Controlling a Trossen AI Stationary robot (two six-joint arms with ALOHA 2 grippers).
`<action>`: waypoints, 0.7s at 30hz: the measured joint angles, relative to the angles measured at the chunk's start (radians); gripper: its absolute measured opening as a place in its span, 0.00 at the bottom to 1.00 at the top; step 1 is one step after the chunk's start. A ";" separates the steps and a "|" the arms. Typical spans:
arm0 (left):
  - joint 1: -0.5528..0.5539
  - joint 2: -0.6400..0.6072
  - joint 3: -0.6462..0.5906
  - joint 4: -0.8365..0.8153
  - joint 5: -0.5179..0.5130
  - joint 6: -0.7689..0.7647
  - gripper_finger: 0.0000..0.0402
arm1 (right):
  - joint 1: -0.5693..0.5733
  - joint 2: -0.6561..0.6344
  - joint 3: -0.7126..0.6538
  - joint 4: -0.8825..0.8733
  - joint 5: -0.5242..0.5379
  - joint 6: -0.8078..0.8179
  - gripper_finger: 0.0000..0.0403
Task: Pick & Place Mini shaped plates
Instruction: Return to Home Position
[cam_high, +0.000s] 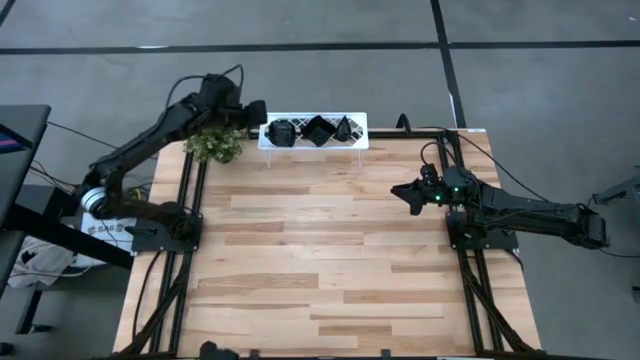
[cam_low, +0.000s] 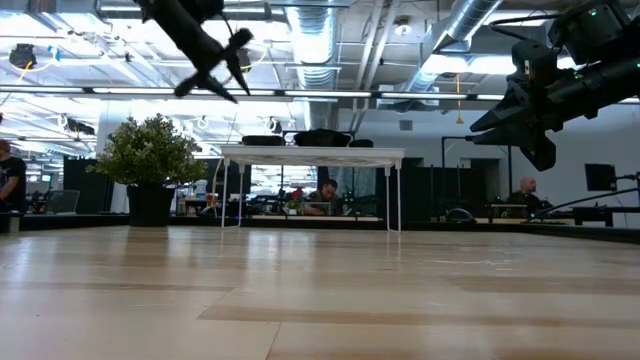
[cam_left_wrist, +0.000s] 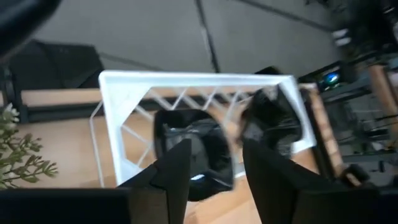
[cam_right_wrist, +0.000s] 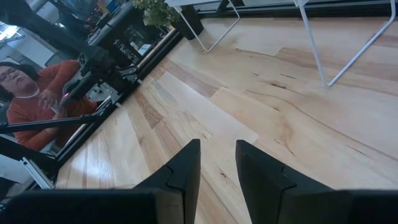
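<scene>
A white lattice rack (cam_high: 313, 131) stands on thin legs at the table's far edge. Three glossy black mini shaped plates rest on its top: one at the left end (cam_high: 282, 132), one in the middle (cam_high: 319, 130) and one at the right (cam_high: 345, 128). My left gripper (cam_high: 258, 112) hangs open above the rack's left end, clear of the left plate (cam_left_wrist: 194, 149), which shows beyond its fingers (cam_left_wrist: 180, 171). The low view shows it well above the rack top (cam_low: 312, 152). My right gripper (cam_high: 408, 193) waits open over the table's right part, nothing between its fingers (cam_right_wrist: 186, 165).
A small green bushy plant (cam_high: 213, 145) stands just left of the rack, under the left arm. Dark frame rails (cam_high: 190, 230) run along both sides of the bare wooden tabletop (cam_high: 320, 260). A person in red (cam_right_wrist: 28, 87) sits beyond the table's left side.
</scene>
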 joint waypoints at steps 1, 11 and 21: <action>-0.008 -0.019 0.000 0.004 -0.010 0.000 0.37 | 0.000 0.000 0.000 0.000 0.000 0.000 0.24; -0.161 -0.173 0.001 0.004 -0.053 0.097 0.35 | 0.000 0.000 0.000 0.000 0.000 0.000 0.24; -0.337 -0.320 0.001 0.002 -0.055 0.325 0.34 | -0.001 0.000 0.000 0.000 0.000 0.000 0.24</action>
